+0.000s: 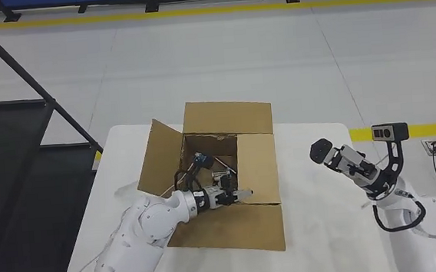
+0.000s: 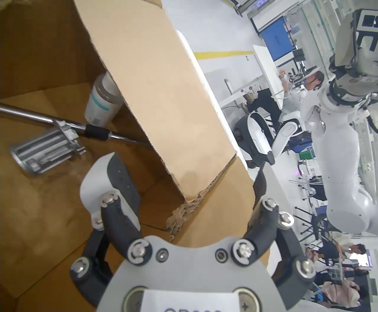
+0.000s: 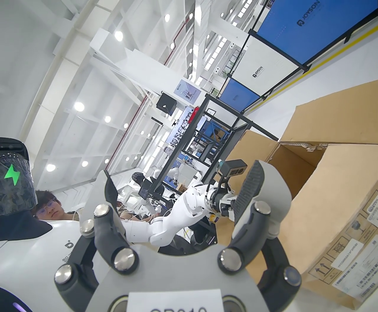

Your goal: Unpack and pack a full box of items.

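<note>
While the cardboard box point(image 1: 257, 167) stood open on the white table point(image 1: 325, 228), my left gripper point(image 1: 240, 193) hung spread astride its wall, my right gripper point(image 1: 321, 151) spread above the table beside it; a yellow line point(image 1: 216, 10) crossed the grey floor point(image 1: 196, 53) behind.

We found the scene brightly and evenly lit from above. In the right wrist view, rows of round white ceiling lamps point(image 3: 79, 106) shone overhead, and the nearest bloomed into flat white spots. The pale grey floor point(image 1: 274, 62) and the white desk point(image 1: 318, 228) were lit flatly, with only faint, soft shadows. The inside of the open brown cardboard box point(image 1: 228, 116) was darker than its flaps. In the left wrist view one flap shaded the small white bottle point(image 2: 102, 102), while the shiny metal rod point(image 2: 26, 113) carried a thin glint. Both wrist views bowed straight lines toward their edges, as the box's flap edges showed.
</note>
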Tool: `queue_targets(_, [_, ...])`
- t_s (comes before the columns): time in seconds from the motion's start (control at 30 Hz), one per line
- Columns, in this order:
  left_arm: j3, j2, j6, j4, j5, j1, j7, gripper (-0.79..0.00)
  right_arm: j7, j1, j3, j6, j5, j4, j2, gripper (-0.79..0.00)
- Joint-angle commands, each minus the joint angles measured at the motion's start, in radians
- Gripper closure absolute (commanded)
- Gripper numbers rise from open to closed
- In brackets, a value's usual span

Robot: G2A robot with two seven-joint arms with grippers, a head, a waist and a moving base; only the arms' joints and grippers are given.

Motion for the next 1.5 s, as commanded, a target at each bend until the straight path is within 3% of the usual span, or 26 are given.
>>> queue_targets(0.0, [0.018,-0.007,-0.011,0.027,-0.025,-0.016,-0.004,-0.785,-0.005,-0.008,0.005,-0.001,0.003,-0.008,0.003,-0.785])
queue_targets(0.33, [0.056,-0.03,-0.071,0.085,-0.094,-0.064,0.002,-0.785,-0.017,-0.044,0.02,-0.005,0.02,-0.038,0.019,-0.785])
queue_targets(0.7, [0.023,-0.026,-0.069,-0.05,-0.048,-0.038,0.065,-0.785,-0.016,-0.064,0.023,-0.01,0.041,-0.055,0.034,-0.785])
queue_targets(0.9, [0.053,-0.039,-0.037,-0.093,-0.02,-0.063,0.1,-0.785,-0.025,-0.06,0.028,-0.012,0.05,-0.056,0.042,-0.785])
queue_targets(1.13, [0.17,-0.087,-0.023,-0.055,0.016,-0.14,0.183,-0.785,-0.094,-0.073,0.08,-0.054,0.095,-0.05,0.05,-0.785])
queue_targets(1.47, [0.353,-0.189,-0.035,0.132,-0.012,-0.286,0.217,-0.785,-0.152,-0.132,0.183,-0.085,0.109,-0.03,0.066,-0.785])
